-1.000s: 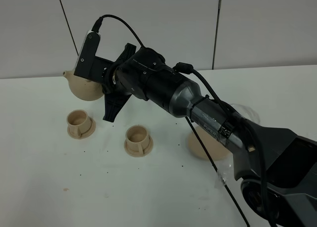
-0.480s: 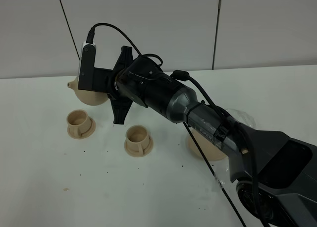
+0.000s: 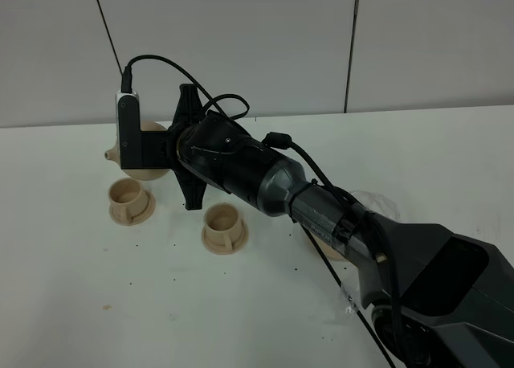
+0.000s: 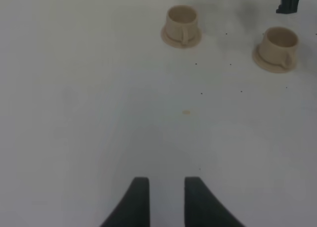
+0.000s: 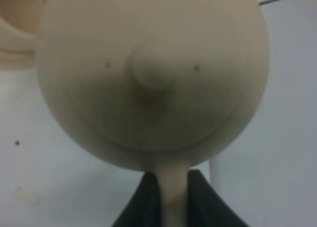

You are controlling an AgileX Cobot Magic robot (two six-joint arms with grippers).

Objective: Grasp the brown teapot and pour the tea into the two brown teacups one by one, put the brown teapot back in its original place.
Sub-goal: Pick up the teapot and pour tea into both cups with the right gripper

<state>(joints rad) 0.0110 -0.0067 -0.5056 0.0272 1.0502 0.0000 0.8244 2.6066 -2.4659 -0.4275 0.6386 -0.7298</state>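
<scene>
Teapot (image 3: 147, 173), squat, round, light-tan and matte, held aloft at ten o'clock in the high view, tips spout-down just above a small tan cylindrical teacup (image 3: 128, 198), apparently to pour. Right gripper (image 5: 173, 183) is clamped on its loop handle. A second matching teacup (image 3: 223, 225) sits at four o'clock of the first. Left gripper (image 4: 166, 197) hangs empty, jaws slightly apart. No writing is legible.

Glossy black arm (image 3: 241, 163), looping cable (image 3: 152, 58), dark right tool (image 5: 168, 182).

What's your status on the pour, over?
Right gripper shut on brown teapot handle, pot aloft, spout near one teacup. Left gripper empty, jaws apart. Other teacup stands apart; nothing blocking.
</scene>
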